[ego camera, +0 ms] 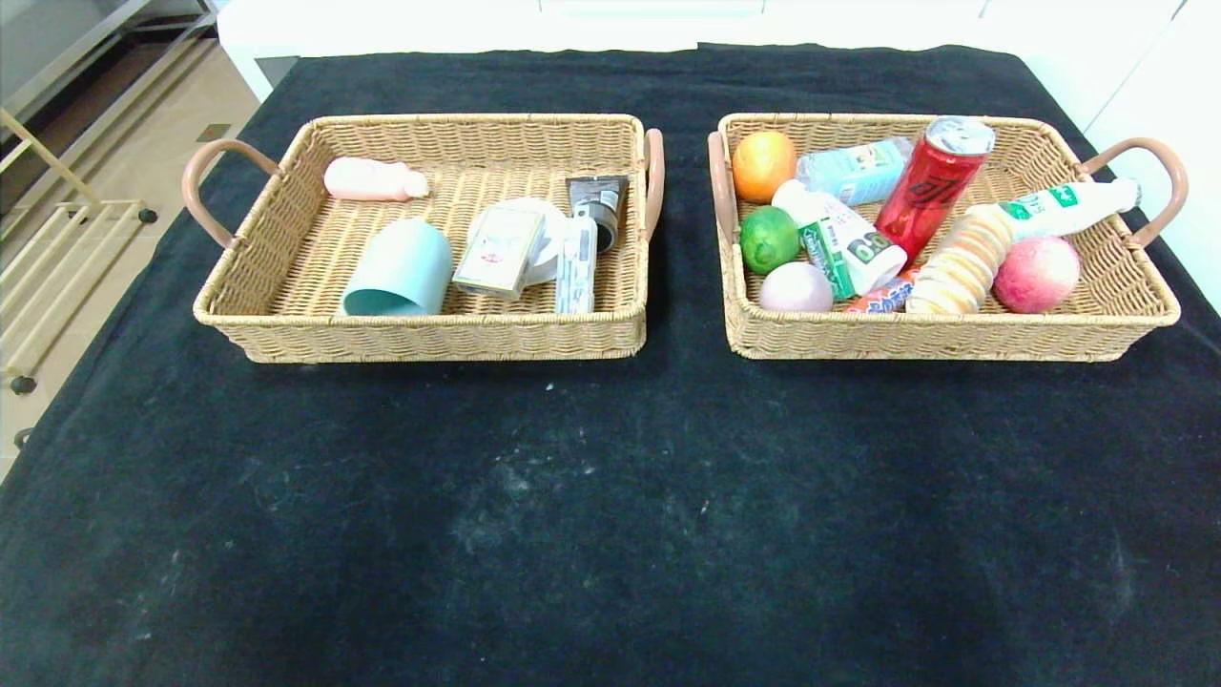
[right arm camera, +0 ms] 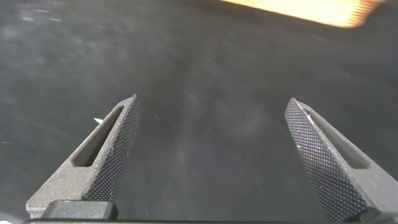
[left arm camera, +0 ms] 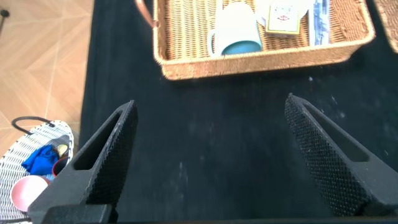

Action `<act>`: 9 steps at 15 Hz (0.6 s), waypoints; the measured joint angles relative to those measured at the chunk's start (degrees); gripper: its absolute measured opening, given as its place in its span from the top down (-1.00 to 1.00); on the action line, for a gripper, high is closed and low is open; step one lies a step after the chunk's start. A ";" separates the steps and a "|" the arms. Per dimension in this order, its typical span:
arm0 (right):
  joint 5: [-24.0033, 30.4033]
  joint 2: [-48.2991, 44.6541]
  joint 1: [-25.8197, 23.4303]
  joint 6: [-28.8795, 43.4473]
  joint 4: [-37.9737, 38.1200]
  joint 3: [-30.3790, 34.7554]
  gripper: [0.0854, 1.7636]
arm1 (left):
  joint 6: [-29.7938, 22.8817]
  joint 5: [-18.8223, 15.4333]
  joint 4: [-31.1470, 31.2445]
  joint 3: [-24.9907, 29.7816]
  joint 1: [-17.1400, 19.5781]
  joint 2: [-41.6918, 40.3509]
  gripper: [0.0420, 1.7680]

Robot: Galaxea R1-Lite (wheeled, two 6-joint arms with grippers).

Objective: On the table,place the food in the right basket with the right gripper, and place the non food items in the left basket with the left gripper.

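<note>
Both pincers, left pincer [left arm camera: 208,158] and right pincer [right arm camera: 211,158], hang released over the black-clothed bench [ego camera: 610,496], while the light, rigid, smooth mint plastic cup [ego camera: 399,269], best gripped across its rim, lies at seven o'clock in the left woven wicker basket [ego camera: 420,336].

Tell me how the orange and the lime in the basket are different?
The orange is orange and looks bigger; the lime is green and looks smaller. The orange sits in the far corner of the right basket, and the lime lies nearer the front, just beside it. Both are round fruits resting against the same side wall.
</note>
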 joint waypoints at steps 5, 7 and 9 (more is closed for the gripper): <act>-3.39 -13.84 -1.22 -0.57 11.82 -1.49 -0.94 | -0.35 -17.41 11.63 1.33 5.88 -13.95 -0.93; -3.47 -17.29 -0.77 -0.57 12.00 0.79 -0.94 | -0.41 -24.11 12.91 4.06 10.46 -18.69 -0.93; -4.55 -20.09 -0.28 -0.55 11.75 3.36 -0.94 | -0.20 -28.60 13.09 7.52 13.91 -23.10 -0.93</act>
